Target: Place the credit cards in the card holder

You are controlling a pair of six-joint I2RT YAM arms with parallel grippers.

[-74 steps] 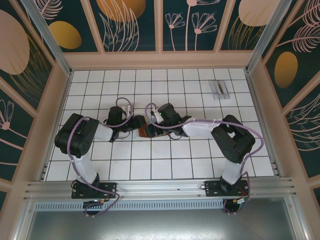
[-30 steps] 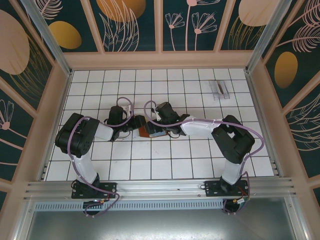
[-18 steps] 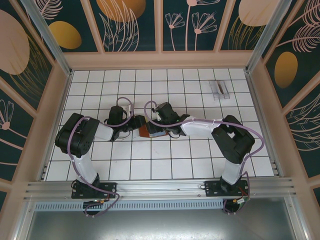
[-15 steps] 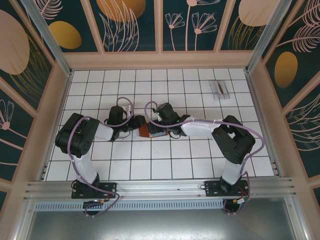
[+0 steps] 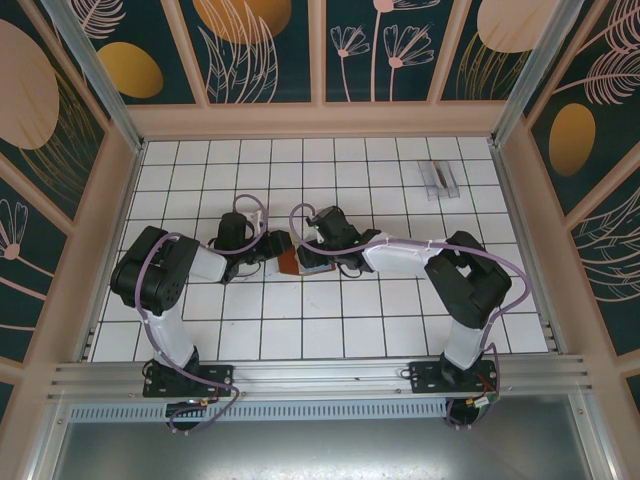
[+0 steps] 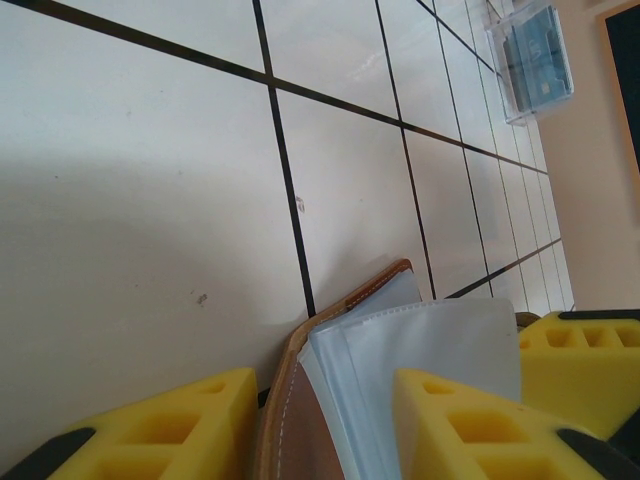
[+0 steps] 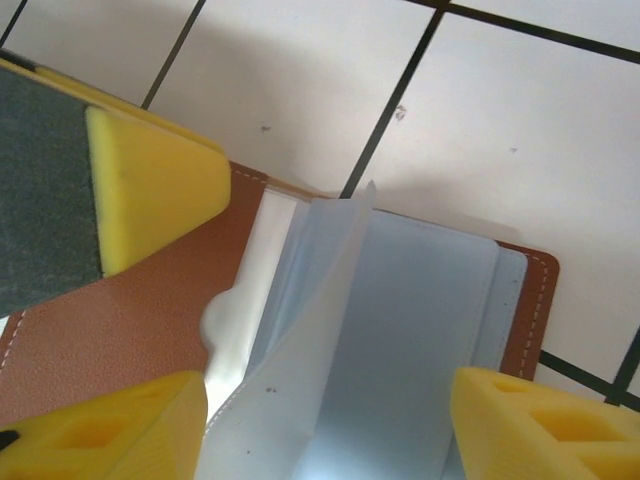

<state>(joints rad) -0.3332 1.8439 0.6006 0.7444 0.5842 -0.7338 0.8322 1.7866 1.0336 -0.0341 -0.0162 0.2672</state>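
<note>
Centre of the overhead view: left gripper [image 6: 322,430] has its jaws apart at the open card holder [image 7: 130,320]; right gripper [image 7: 325,420], jaws apart over it, should pinch just one clear sleeve [image 7: 400,330], gently.

We find no legible text, label, brand name, number or sign on any surface in these views. The blue card [image 6: 537,60], standing in a clear stand [image 6: 515,100] at the far end of the counter [image 6: 150,150], carries small markings. They are too blurred for us to read.
</note>
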